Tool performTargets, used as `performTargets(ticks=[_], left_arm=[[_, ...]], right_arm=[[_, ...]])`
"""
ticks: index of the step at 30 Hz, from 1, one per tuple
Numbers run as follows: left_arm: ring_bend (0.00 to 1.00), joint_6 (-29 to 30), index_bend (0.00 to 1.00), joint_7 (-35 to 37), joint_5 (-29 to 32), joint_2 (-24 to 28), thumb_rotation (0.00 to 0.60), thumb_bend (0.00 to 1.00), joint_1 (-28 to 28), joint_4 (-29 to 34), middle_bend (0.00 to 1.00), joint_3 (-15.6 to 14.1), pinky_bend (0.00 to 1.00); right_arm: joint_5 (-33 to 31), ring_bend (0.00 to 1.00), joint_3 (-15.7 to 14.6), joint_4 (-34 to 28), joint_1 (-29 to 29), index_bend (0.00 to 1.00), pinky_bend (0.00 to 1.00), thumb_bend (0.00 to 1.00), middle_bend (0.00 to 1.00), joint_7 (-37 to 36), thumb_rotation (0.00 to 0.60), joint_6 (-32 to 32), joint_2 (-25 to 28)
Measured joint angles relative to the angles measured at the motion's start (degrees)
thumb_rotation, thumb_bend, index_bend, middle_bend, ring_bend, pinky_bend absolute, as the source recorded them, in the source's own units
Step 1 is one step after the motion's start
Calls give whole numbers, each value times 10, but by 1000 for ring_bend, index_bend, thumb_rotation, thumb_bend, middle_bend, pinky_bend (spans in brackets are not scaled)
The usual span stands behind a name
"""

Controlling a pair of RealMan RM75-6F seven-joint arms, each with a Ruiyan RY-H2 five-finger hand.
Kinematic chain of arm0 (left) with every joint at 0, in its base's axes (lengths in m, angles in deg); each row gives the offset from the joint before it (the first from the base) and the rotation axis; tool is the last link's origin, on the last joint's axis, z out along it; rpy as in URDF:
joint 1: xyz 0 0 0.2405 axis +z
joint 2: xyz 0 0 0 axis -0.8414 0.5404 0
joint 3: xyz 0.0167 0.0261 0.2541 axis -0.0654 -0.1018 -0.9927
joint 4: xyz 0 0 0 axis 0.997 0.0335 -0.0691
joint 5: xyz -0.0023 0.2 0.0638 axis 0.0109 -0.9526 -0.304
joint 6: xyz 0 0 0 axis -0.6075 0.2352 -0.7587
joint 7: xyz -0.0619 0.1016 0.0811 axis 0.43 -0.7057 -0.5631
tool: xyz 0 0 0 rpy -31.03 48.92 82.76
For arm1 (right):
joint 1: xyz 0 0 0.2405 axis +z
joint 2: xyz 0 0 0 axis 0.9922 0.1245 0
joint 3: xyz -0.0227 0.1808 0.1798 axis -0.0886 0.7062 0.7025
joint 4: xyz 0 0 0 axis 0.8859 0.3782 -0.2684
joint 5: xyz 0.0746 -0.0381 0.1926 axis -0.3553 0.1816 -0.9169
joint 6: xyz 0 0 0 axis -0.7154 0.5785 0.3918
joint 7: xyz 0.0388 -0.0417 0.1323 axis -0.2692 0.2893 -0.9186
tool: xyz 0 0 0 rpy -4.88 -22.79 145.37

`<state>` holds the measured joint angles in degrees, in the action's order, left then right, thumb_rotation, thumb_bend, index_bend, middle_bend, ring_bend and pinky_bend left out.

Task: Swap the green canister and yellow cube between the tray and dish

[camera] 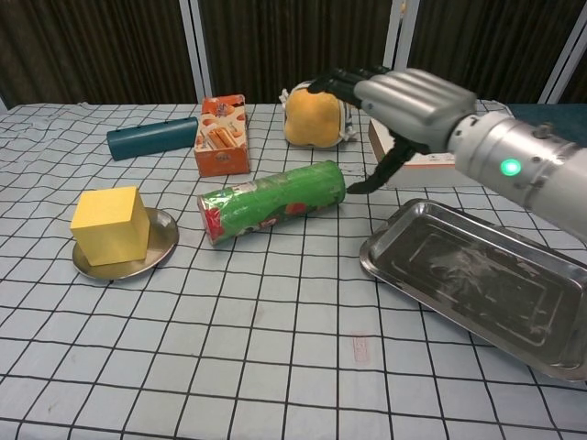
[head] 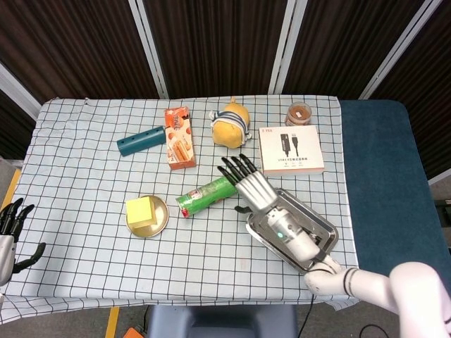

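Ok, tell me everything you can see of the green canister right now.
The green canister is a long tube with a green printed wrap, a red patch near one end and a pale lid at that end. It lies on its side on the checked cloth, angled, between the dish and the tray, touching neither. Nothing holds it: the right hand hovers apart, fingers spread, above and beside its far end.

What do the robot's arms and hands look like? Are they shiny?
The right hand has a silvery grey metal back and black fingers. Its forearm is a smooth, round, silver-white tube with a small glowing green light on it. The left hand, at the picture's edge in the head view, has dark fingers too, on a pale wrist. A loose black cable shows below the right arm in the head view.
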<state>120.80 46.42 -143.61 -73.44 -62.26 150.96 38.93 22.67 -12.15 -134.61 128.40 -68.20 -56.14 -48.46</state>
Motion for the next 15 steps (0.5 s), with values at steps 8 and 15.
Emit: performTargets(ticks=[8, 15], left_arm=[[2, -9, 0, -21, -24, 6, 600, 324, -4, 24, 0, -15, 226], [0, -35, 0, -52, -43, -2, 600, 326, -22, 48, 0, -25, 223]], right_arm=[[3, 0, -75, -158, -171, 0, 0, 113, 0, 46, 600, -148, 182], [4, 0, -100, -186, -245, 0, 0, 112, 0, -35, 600, -203, 231]])
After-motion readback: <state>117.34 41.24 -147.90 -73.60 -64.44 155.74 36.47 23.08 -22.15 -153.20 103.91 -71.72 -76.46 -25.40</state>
